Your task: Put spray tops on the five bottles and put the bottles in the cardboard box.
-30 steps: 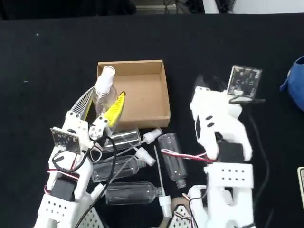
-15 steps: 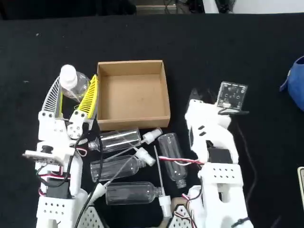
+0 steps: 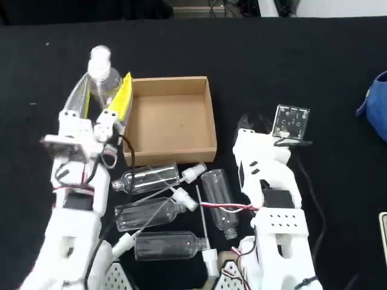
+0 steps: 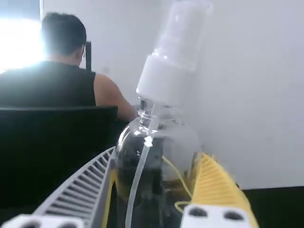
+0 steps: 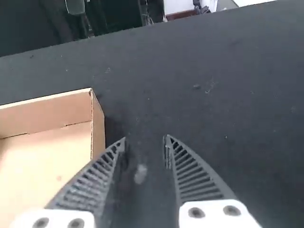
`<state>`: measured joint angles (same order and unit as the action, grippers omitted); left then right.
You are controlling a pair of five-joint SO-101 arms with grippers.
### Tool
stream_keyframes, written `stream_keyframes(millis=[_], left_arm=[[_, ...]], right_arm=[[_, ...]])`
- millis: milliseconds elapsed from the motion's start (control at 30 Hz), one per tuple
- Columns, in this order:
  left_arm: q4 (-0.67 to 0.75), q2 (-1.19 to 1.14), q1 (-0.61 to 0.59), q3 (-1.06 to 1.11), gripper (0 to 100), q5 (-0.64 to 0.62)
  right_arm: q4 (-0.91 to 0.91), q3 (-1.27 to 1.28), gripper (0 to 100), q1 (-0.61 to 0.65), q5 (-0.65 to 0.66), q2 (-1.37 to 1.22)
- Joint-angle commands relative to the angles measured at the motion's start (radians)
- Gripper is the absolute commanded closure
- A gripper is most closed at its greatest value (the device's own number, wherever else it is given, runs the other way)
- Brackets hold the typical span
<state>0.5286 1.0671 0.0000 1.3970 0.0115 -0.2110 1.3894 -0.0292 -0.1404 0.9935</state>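
- Bottle [image 3: 101, 75] of clear plastic, white spray top [image 3: 100, 54] fitted, pinched at the body by the left gripper [image 3: 109, 80] between one grey finger and one yellow; held off the table, outside the cardboard box [image 3: 172, 79], just beside its far left corner.
- Black table [image 3: 302, 66] under everything; part of a blue object [image 3: 378, 109] at its right edge.
- In front of the box, between the two arms, four more clear bottles [image 3: 151, 179] lying on their sides close together, with white spray tops [image 3: 193, 173] at or near some necks. Hard to tell which are screwed on.
- From the left wrist: the held bottle [image 4: 156, 166] close up and upright, its dip tube [image 4: 142, 166] running down inside, its spray top [image 4: 173, 61] leaning slightly; behind it a white wall [image 4: 256, 95] and a bright patch [image 4: 19, 42] of light.
- From the right wrist: right gripper [image 5: 144, 140] with dark fingers spread a little and nothing between them, over the black table [image 5: 228, 85], just beside the right wall of the box [image 5: 97, 123]; dark furniture [image 5: 95, 19] past the table's far edge.
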Motion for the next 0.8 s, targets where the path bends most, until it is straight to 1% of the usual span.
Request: stream_keyframes(millis=[0, 100, 200, 300, 433, 600, 767], left_arm=[[0.333, -0.356, 0.007, -0.084, 97, 0.002], [0.482, -0.542, 0.033, -0.084, 97, -0.015], [0.551, -0.690, 0.062, -0.099, 97, -0.081], [0.563, -0.789, 0.070, -0.142, 97, -0.127], [0.566, -0.879, 0.064, -0.213, 97, -0.132], [0.569, -0.905, 0.071, -0.266, 97, -0.133], [0.568, -0.914, 0.070, -0.266, 97, -0.130]], right_arm=[[0.031, 0.002, 89.2, 0.015, 0.003, -0.008], [0.037, 0.010, 89.2, 0.017, 0.003, -0.008], [0.037, 0.008, 89.2, 0.017, 0.003, -0.008], [0.037, 0.008, 89.1, 0.017, 0.003, -0.007], [0.037, 0.008, 89.0, 0.018, 0.003, -0.004], [0.037, 0.008, 89.0, 0.020, 0.003, -0.005], [0.037, 0.008, 89.0, 0.017, 0.003, -0.002]])
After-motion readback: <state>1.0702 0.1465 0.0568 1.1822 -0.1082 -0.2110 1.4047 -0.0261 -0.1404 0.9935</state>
